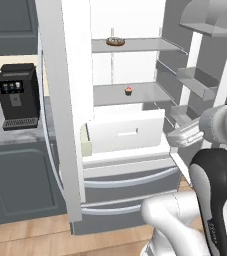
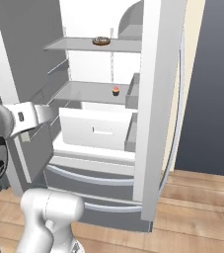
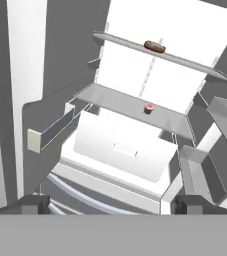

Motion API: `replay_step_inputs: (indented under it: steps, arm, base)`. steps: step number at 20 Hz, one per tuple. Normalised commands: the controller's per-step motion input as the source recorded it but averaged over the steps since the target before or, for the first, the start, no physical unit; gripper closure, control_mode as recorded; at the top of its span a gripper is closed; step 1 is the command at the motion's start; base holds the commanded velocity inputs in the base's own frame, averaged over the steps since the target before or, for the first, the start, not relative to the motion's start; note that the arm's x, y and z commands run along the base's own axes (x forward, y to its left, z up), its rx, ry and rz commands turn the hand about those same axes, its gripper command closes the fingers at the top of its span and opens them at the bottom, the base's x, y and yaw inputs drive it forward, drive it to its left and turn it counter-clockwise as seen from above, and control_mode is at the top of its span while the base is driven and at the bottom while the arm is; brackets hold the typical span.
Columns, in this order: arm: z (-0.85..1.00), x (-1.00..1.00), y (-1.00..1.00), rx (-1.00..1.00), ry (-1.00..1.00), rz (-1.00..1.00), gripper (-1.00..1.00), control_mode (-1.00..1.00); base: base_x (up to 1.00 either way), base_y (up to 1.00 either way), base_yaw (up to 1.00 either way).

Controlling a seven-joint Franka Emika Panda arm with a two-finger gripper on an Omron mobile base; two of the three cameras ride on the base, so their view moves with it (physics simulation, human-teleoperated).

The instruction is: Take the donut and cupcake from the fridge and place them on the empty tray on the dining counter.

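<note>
The donut [image 1: 115, 41] sits on the upper shelf [image 1: 135, 46] of the open fridge [image 1: 65, 125], toward the shelf's back. From here it is so small that its glaze shows as no more than a dark ring. One shelf down, the cupcake [image 1: 128, 90] stands alone on the lower shelf [image 1: 110, 94], roughly below the donut and a little to its right. It is a tiny pink-red dot whose base I can hardly make out. Each shelf holds just that one item.

Below the lower shelf a white drawer [image 1: 127, 131] juts forward, and what it holds is hidden behind its front panel. The right door's bins [image 1: 197, 82] are partly cut off by the picture's edge and by the arm, so their contents cannot be seen. Under the drawer run the fridge's two curved bottom drawers [image 1: 130, 182].

The gripper [image 3: 110, 202] hangs in front of the fridge, well short of both shelves. Its two dark fingertips [image 3: 27, 204] stand wide apart with nothing between them, touching nothing.

To the left of the fridge, a black coffee machine [image 1: 18, 96] stands on a marbled counter [image 1: 10, 132].
</note>
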Motion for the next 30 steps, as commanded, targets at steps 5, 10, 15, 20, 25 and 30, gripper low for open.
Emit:
replay_step_inputs:
  steps: [5,10,15,20,25,30]
  arm:
    - [0.0,-0.01,-0.1,0.0,0.0,-0.03,-1.0,-1.0]
    - [0.0,0.0,0.0,0.0,0.0,0.0,-1.0,1.0]
    - [0.0,0.0,0.0,0.0,0.0,0.0,-1.0,1.0]
    - [0.0,0.0,0.0,0.0,0.0,0.0,-1.0,1.0]
    - [0.0,0.0,0.0,0.0,0.0,0.0,-1.0,1.0]
    - [0.0,0.0,0.0,0.0,0.0,0.0,-1.0,1.0]
  base:
    - [0.0,0.0,0.0]
    - [0.46,-0.06,-0.02]
    - [0.94,-0.16,-0.03]
    - [1.0,-0.05,-0.03]
    - [1.0,-0.04,-0.01]
    - [0.78,-0.14,0.0]
